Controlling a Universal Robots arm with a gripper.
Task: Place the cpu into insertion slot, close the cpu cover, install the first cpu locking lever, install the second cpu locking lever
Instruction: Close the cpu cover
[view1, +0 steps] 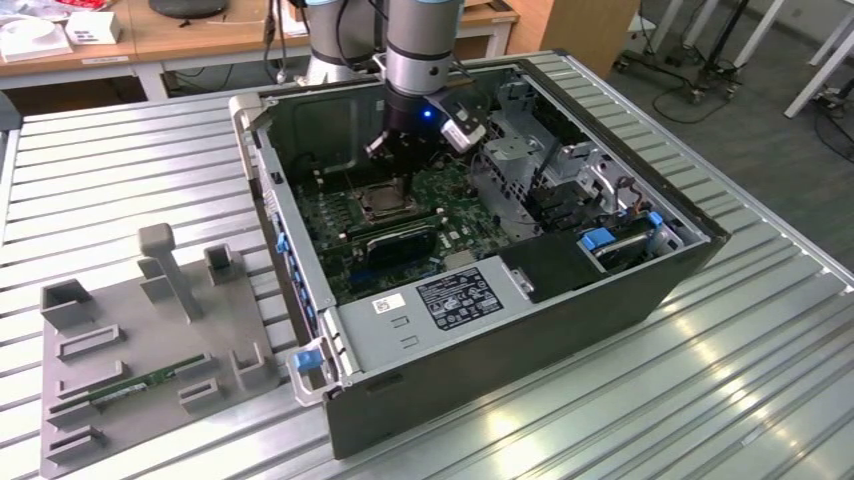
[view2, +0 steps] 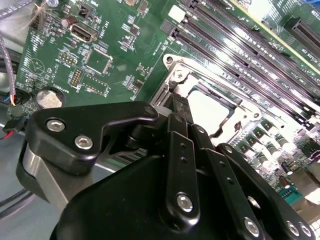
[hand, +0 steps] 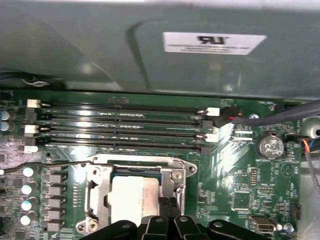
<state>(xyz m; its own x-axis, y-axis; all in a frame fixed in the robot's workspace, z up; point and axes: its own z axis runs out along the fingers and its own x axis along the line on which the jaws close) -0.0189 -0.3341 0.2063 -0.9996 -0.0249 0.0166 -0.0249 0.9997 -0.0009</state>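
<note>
Right nxt to pincer (hand: 169, 204), cpu (hand: 132, 197) sits under cpu cover (hand: 100, 174).

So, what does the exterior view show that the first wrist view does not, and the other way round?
Exterior view: the whole open computer case, the arm, the grey fixture tray with a green memory stick on it, and the ribbed metal table.
First wrist view: the round coin battery and the white latches of the memory slots.
Both: the cpu lying in the insertion slot, the cpu cover framing it, and the hand at the cover's edge.
</note>
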